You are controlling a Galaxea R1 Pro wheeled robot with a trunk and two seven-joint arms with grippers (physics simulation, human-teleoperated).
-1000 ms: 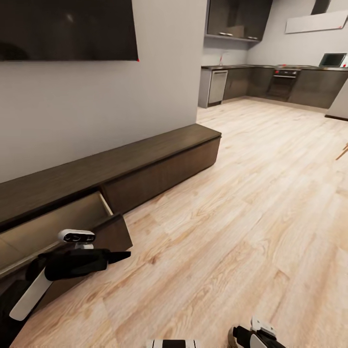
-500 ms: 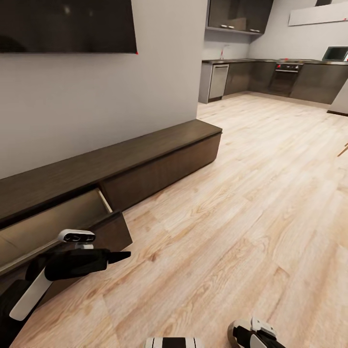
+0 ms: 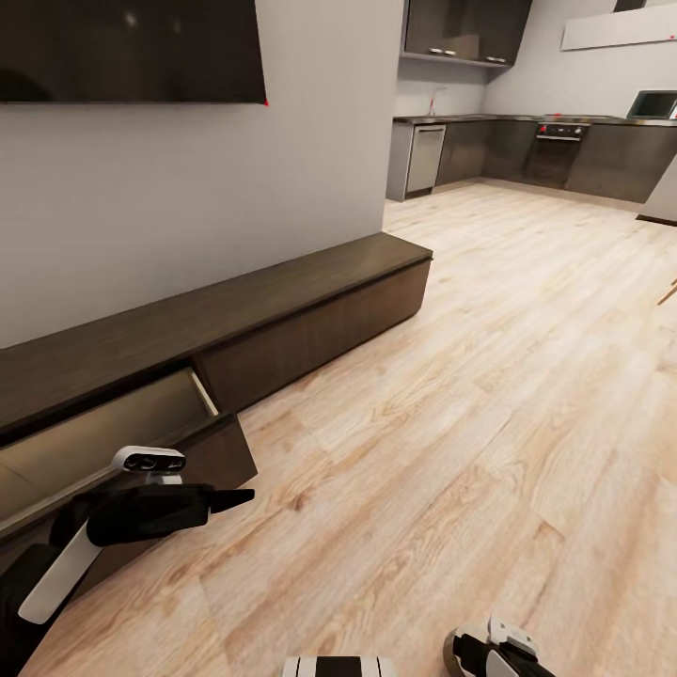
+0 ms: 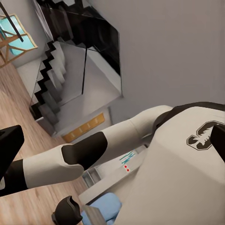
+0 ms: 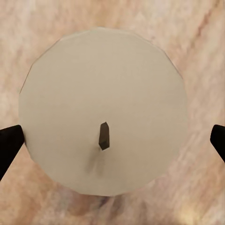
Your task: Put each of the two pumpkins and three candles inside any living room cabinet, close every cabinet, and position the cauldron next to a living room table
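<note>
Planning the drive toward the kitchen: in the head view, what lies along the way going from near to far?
Left gripper → open drawer of the cabinet → far end of the cabinet → wood floor → kitchen dishwasher and oven.

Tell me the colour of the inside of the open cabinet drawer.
Pale beige, against the dark brown cabinet; the open drawer shows best in the head view.

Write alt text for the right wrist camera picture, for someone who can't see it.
A round grey-beige candle with a short dark wick, seen from directly above, sits between the two dark fingertips of the right pincer, one at each side edge. Pale wood-grain floor lies blurred behind it.
</note>
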